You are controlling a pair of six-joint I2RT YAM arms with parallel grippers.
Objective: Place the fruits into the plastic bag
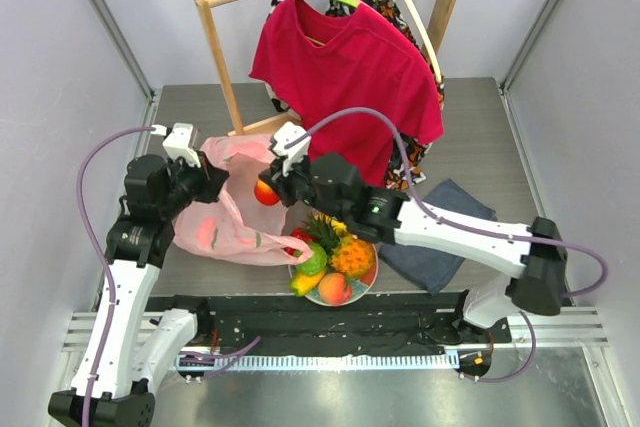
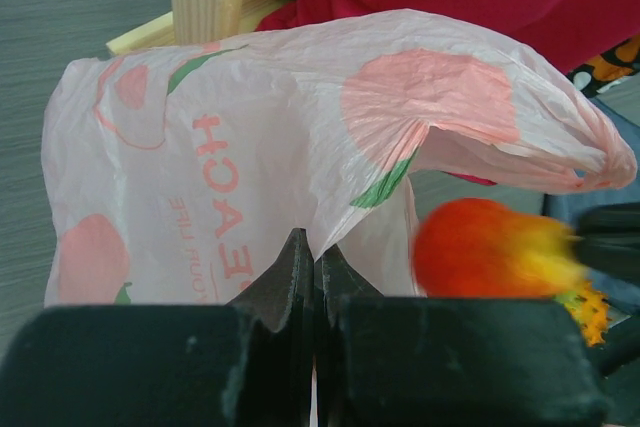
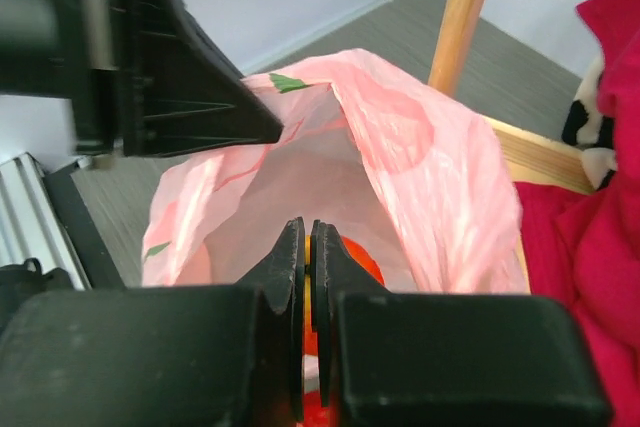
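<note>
At the bag's mouth, left of centre in the top view, the likely trouble is sagging film. The plastic bag [image 1: 225, 225] hangs from a single pinch, so the orange-red fruit [image 1: 266, 193] could clip the rim and roll onto the worktop [image 1: 480, 147]. Reaching in from the left, the left hand [image 2: 313, 247] is pressed together on the bag's edge. The right hand [image 3: 306, 237], its arm stretched across from the lower right, pinches the fruit just before the opening and points into it.
</note>
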